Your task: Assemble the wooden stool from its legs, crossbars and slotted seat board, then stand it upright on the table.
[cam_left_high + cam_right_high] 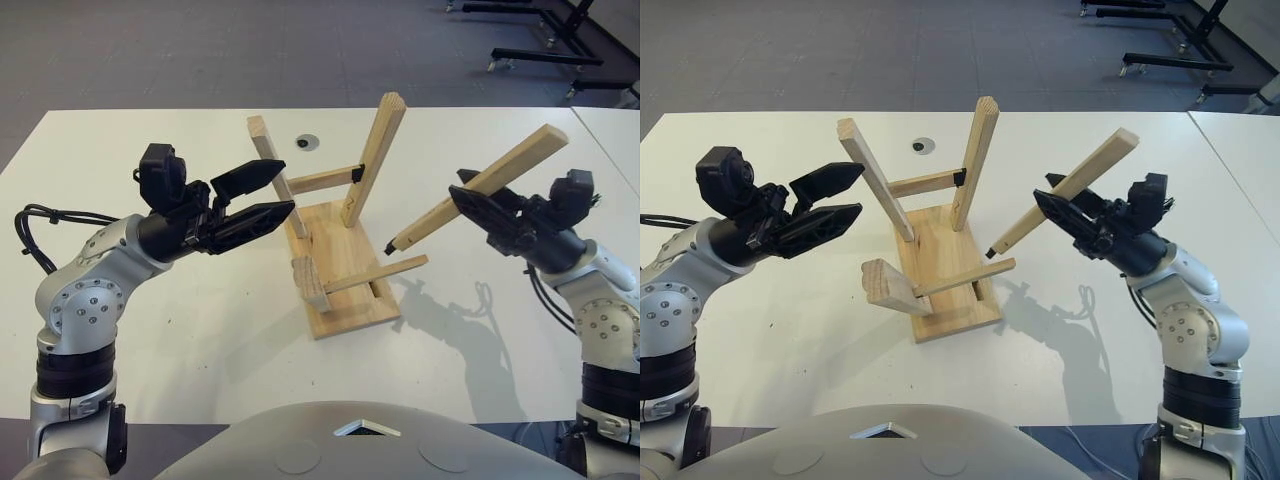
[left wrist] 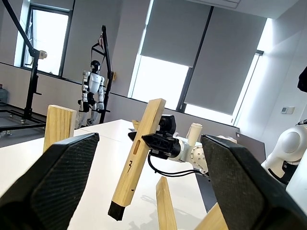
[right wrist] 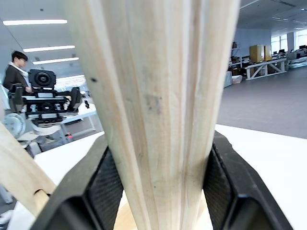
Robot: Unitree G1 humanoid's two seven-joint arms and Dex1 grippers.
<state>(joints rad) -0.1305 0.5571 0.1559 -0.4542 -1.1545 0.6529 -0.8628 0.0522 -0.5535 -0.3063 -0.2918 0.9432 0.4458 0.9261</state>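
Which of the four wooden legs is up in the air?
The leg clamped in the right gripper, tilted in the air right of the seat board. Two other legs stand on it; the fourth leg stands on it too.

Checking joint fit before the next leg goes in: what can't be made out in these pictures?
Eye views: whether the two far legs sit fully in the seat board is too small to tell; the front-left leg covers the board behind it.
Right wrist view: the held leg hides the board.
Left wrist view: the bottom edge cuts off the upright legs' bases.
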